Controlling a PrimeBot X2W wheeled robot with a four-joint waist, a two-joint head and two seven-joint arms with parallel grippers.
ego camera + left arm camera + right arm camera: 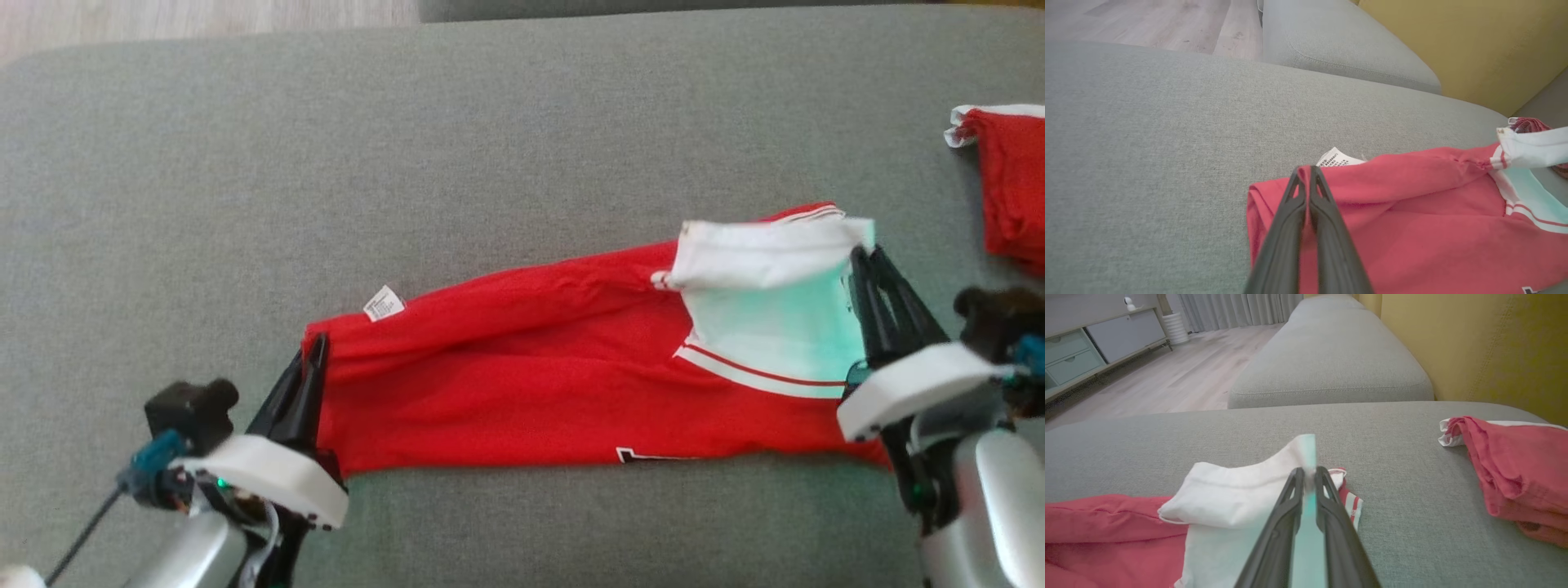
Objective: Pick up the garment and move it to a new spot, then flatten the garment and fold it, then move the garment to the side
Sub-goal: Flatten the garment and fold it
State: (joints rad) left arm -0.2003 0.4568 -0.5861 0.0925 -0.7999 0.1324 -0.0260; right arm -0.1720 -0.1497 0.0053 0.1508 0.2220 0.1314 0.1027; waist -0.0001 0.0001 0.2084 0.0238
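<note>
I look across a grey sofa (1331, 355) by a yellow backrest (1474, 343), with pale wood floor (1180, 379), a low cabinet (1094, 347) and curtains (1241, 308) beyond.

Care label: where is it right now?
Head view, left side: the care label lies at the far edge of the garment, just right of the left gripper.

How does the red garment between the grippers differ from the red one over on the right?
The stretched garment lies long and flat, pinched at its ends by the left gripper and right gripper; the side garment sits bunched, untouched. Both are red with white trim.
</note>
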